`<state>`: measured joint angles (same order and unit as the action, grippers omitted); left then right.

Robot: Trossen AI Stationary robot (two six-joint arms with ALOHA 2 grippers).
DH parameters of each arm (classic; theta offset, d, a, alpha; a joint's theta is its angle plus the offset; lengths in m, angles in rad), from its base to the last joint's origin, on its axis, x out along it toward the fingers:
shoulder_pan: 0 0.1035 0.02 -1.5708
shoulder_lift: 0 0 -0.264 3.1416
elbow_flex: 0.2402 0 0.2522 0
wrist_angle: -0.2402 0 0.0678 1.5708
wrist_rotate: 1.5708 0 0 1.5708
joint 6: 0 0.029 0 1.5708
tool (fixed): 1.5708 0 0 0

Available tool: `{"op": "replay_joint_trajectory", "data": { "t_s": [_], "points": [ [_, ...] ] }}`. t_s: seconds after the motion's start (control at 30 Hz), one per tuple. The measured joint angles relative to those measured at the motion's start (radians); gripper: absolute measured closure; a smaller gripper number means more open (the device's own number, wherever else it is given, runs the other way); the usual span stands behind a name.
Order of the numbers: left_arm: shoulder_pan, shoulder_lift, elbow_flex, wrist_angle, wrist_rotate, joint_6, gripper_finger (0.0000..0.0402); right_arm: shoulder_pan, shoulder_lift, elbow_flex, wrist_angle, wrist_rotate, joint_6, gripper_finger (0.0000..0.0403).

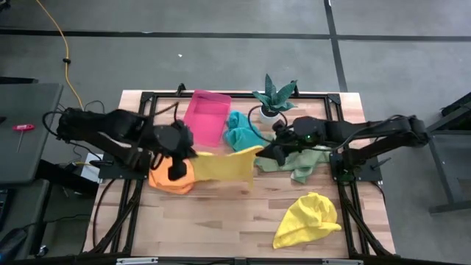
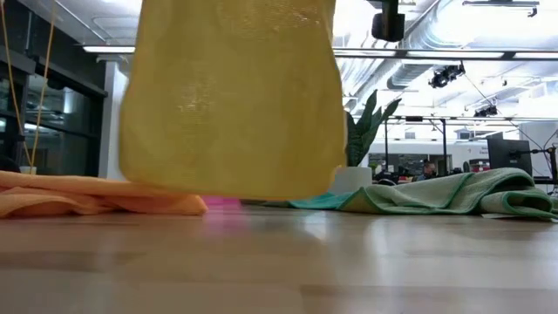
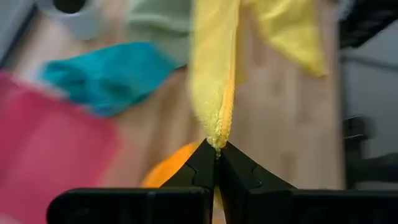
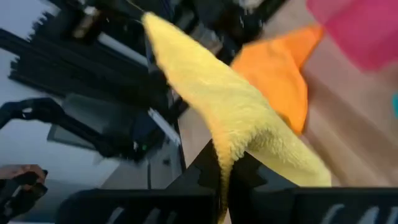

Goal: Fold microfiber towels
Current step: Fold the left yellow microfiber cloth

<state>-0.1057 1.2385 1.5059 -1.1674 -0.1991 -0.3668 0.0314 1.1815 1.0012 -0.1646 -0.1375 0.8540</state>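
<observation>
**Yellow towel stretched in the air between both grippers**

Held by two corners above the tabletop [image 1: 221, 221]: yellow towel [image 1: 224, 165], near the centre, hanging as a sheet. Left gripper [image 1: 193, 153] at about 9 o'clock of the towel, fingers pinched shut on its edge; right gripper [image 1: 259, 152] at about 3 o'clock, fingers also closed on a corner. Judged step: spreading the cloth flat before laying it down for the fold. To do this well: keep both grips at equal height, keep the top edge tight, lower the bottom edge first onto free wood, away from the orange towel [image 1: 171, 177] below at 8 o'clock.

Seen from above: second yellow towel [image 1: 307, 218] at 5 o'clock, teal towel [image 1: 241, 132] at 12 o'clock beside the pink tray [image 1: 206, 116], green towel [image 1: 303, 163] at 3 o'clock. Seen only from the low view: bottom hem [image 2: 231, 187] hanging clear of the wood, not touching. Shown only by the wrist views: the pinch itself, left fingers [image 3: 202, 171] meeting on a thin fold, right fingers [image 4: 211, 168] on thicker fabric.
</observation>
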Motion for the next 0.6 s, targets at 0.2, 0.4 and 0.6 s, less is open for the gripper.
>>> {"op": "replay_joint_trajectory", "data": {
  "t_s": [0.2, 0.4, 0.6],
  "points": [
    [0.053, 0.001, 0.118, -0.174, -0.108, 0.056, 0.0401, -0.038, -0.026, 0.080, -0.081, 0.018, -0.112, 0.0403],
    [0.036, 0.003, 0.141, -0.200, -0.127, 0.036, 0.0401, -0.015, 0.003, 0.254, -0.373, 0.047, -0.267, 0.0403],
    [-0.085, 0.044, 0.089, -0.193, -0.192, -0.078, 0.0401, 0.081, 0.052, 0.297, -0.514, 0.083, -0.323, 0.0403]
  ]
}}
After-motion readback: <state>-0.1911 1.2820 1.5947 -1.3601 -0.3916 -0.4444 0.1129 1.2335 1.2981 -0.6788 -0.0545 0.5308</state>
